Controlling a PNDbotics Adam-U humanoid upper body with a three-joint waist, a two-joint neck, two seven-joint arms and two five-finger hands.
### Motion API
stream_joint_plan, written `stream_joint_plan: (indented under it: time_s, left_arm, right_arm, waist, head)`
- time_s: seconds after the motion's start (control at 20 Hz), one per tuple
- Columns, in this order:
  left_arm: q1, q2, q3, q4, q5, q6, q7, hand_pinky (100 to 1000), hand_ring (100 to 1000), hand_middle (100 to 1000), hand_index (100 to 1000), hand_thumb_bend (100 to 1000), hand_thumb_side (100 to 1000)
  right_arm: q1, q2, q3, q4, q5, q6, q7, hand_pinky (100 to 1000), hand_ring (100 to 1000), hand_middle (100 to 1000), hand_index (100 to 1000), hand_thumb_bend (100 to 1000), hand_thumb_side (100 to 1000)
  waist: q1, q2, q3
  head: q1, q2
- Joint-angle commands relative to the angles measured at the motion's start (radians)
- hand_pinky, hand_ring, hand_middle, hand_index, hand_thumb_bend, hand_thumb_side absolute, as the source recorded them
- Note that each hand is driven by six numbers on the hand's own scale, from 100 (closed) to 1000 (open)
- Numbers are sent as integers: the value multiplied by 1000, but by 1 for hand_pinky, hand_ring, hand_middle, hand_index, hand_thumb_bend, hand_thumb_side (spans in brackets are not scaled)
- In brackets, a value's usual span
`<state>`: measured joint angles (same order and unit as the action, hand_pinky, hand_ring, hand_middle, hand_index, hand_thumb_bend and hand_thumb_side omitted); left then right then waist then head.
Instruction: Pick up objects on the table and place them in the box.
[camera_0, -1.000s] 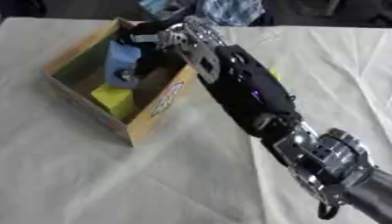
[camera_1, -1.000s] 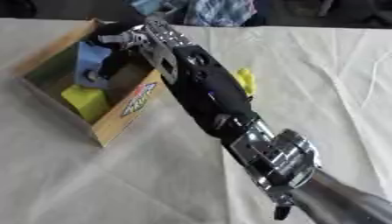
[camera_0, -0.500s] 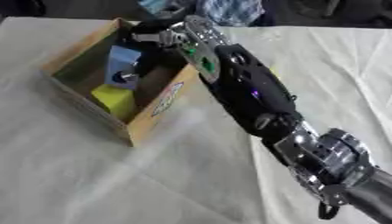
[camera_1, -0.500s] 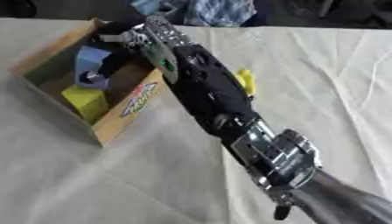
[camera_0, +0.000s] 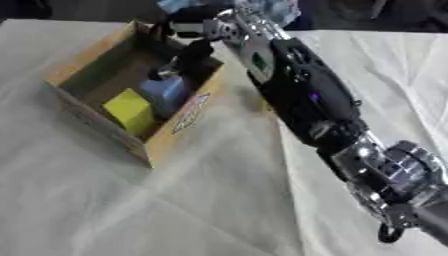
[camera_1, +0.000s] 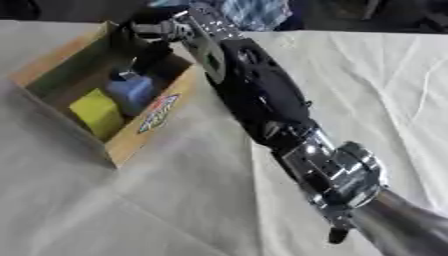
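Note:
A cardboard box (camera_0: 179, 131) stands open at the upper left of the white-covered table (camera_0: 131, 210). Inside it a yellow block (camera_0: 129, 109) stands next to a blue block. My right arm (camera_0: 306, 95) reaches from the lower right corner across the table to the box's far corner. My right hand (camera_1: 159, 31) hangs over that corner, fingers relaxed and pointing down, just above the blue thing and apart from it. No left hand shows in either view.
A blue-and-white patterned cloth (camera_1: 254, 12) lies at the table's far edge behind the box. Bare tablecloth spreads in front of the box and to the right of the arm (camera_1: 385, 75).
The blue thing has gone from my right hand's fingers down into the box beside the yellow block. The hand has opened and drawn up toward the box's far corner.

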<state>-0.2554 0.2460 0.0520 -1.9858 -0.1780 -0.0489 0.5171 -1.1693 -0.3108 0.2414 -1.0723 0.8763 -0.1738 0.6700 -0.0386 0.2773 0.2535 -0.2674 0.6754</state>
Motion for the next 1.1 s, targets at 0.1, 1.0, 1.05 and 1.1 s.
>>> stream_joint_plan:
  time_s: [0.1, 1.0, 1.05, 1.1]
  left_arm:
    - [-4, 21, 3, -14, -7, 3, -4, 614, 838, 1000, 667, 229, 945]
    - [1, 35, 7, -14, -16, 5, -8, 614, 838, 1000, 666, 226, 939]
    - [1, 35, 7, -14, -16, 6, -8, 614, 838, 1000, 666, 226, 938]
    - [1, 35, 7, -14, -17, 6, -8, 614, 838, 1000, 666, 225, 938]
  right_arm:
    - [-14, -70, -9, -85, -82, 26, 14, 949, 909, 798, 1000, 368, 700]
    - [158, -392, 10, -325, -236, 36, 52, 963, 926, 817, 968, 508, 416]
    - [171, -409, 11, -338, -231, 33, 48, 965, 929, 821, 968, 518, 412]
    - [183, -424, 12, -349, -226, 31, 45, 965, 930, 822, 967, 522, 413]
  waist:
    - [4, -25, -4]
    - [1, -29, -26]
    - [1, -29, -27]
    - [0, -28, -27]
  head:
    - [7, -9]
    - [33, -3]
    - [34, -2]
    - [34, -2]
